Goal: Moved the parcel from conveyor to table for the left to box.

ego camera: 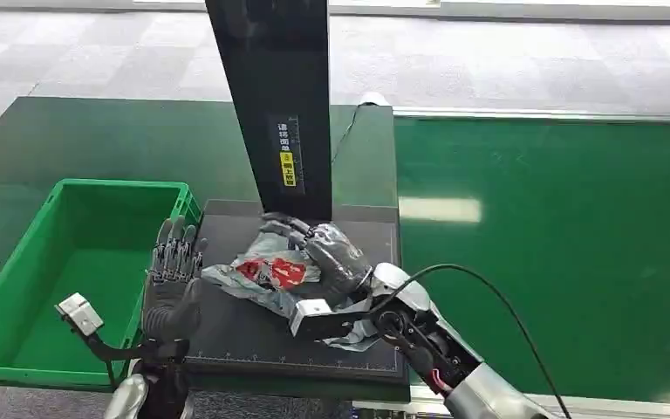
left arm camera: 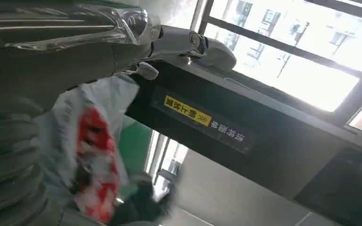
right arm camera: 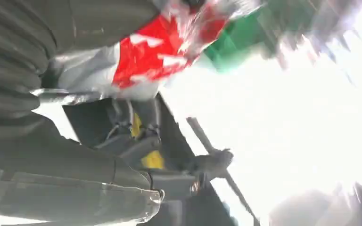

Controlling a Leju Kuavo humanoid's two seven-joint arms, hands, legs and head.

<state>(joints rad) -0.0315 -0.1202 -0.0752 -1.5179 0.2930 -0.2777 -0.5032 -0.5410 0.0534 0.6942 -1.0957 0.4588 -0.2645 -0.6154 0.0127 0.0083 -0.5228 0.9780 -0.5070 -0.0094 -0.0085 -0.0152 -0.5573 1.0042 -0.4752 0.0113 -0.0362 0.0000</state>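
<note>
The grey plastic parcel (ego camera: 281, 272) with its red print is seen lying crumpled on the dark mat (ego camera: 253, 336) of the surface, and it is gripped from the far side by the right hand (ego camera: 336, 256), whose fingers (ego camera: 318, 234) are curled over the wrapping. The left hand (ego camera: 173, 279) is held upright just beside the parcel's near edge, fingers apart, nothing in them. A snag is to be feared: the soft film may be dragged along if the right hand is lifted away, or the bag may be pushed off the mat by the left hand. The black upright column (ego camera: 272, 105) stands just behind the parcel and crowds the right hand. The green crate (ego camera: 48, 262) waits beside the left hand, the green conveyor belt (ego camera: 558, 253) runs on the other side.
</note>
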